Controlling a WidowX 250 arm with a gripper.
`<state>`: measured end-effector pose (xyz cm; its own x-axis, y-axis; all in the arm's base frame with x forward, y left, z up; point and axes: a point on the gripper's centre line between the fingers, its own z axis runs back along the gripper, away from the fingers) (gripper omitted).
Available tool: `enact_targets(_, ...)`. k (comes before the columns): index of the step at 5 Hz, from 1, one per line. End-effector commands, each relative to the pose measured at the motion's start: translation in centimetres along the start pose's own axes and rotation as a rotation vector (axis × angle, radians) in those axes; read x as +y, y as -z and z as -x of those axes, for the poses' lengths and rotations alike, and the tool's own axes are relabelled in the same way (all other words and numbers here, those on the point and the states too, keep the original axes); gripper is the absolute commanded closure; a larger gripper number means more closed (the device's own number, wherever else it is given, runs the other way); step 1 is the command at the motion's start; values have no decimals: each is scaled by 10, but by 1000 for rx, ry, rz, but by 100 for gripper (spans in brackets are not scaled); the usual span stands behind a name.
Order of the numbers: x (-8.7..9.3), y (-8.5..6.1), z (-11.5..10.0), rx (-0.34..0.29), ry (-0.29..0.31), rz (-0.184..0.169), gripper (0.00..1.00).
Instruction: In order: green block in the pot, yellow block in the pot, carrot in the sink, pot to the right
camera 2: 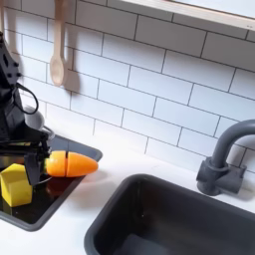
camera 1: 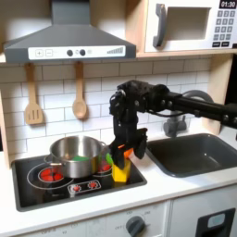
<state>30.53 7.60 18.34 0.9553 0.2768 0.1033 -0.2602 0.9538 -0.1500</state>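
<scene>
In the first exterior view the biggest thing of the task is the sink (camera 1: pixel 190 153), a dark grey basin set in the white counter at its right end. It is fixed and has nothing to grasp; it is only the place where the carrot must go. Its arched faucet (camera 2: pixel 221 157) stands at the back rim in the second exterior view.

Next comes the pot (camera 1: pixel 76 155), which stands on the black stovetop (camera 1: pixel 37 180) toward the back left burner. It is shiny steel with low straight sides, so I judge it stiff, light for its size and slippery; pushing against the wall or hooking the rim should slide it better than pinching it. Something green shows at its front wall, but I cannot tell if this is the green block.

The gripper (camera 1: pixel 121 148) hangs at the front right corner of the stovetop, fingers pointing down. It is open, not clenched on something.

The carrot (camera 2: pixel 70 163) lies on its side at the right edge of the stovetop, its tip pointing toward the sink. It looks hard plastic, light and smooth; the thick middle seems the safest place to pinch.

The yellow block (camera 2: pixel 15 184) stands just beside the carrot, near the front edge. It is small, rigid, and its flat sides should hold well.
</scene>
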Motion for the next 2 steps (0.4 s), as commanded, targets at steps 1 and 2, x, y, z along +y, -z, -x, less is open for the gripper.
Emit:
enact_targets(1,2,-1,-3,-5,2,-8,0)
enact_targets(2,1,2,1,1,-1,-14,0)
